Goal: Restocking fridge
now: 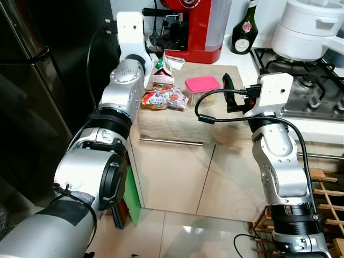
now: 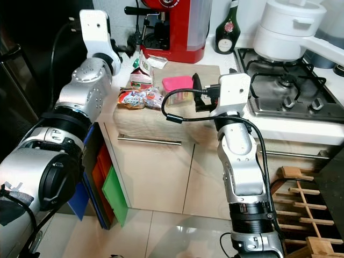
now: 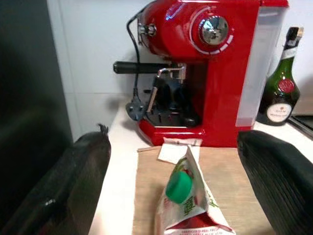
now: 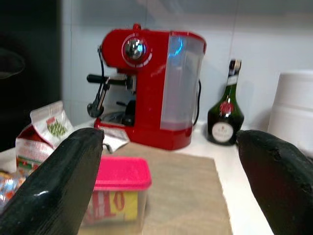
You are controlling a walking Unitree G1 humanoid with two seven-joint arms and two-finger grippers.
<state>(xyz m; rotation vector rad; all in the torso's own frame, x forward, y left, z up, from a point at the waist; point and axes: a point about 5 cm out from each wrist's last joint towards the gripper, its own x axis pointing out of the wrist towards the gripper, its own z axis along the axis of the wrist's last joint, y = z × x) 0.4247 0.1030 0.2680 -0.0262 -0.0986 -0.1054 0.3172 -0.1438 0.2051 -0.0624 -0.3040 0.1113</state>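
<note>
Nearest: both silver arms reach forward over the cabinet front, whose steel handle bar [image 1: 171, 141] runs level under the counter edge.

Right gripper [image 4: 168, 171]: raised at the counter's front edge, fingers spread wide apart, nothing between them. In the right wrist view the pink-lidded container [image 4: 119, 192] sits just beyond the left finger [image 4: 54, 188], not touched. In the left eye view the same container [image 1: 202, 89] lies at about 10 o'clock from the right wrist housing.

Left gripper [image 3: 173, 188]: held over the left end of the counter, fingers also well apart and empty. The milk carton [image 3: 188, 208] with its green cap [image 3: 177, 186] stands between the two fingers in the left wrist view, further out, with a gap on each side.

On the wooden board [image 1: 217, 122]: snack packets [image 1: 164, 99] lie at the carton's 6 o'clock, just beside the container's left side. Carton [image 1: 163, 75] upright, top folded shut.

Farther back: red coffee machine [image 1: 193, 29] at the board's 12 o'clock; green bottle [image 1: 245, 27] to its right; white pot [image 1: 306, 29] on the gas hob [image 1: 317, 88] at 2 o'clock. Dark fridge [image 1: 27, 97] door at 9 o'clock.
</note>
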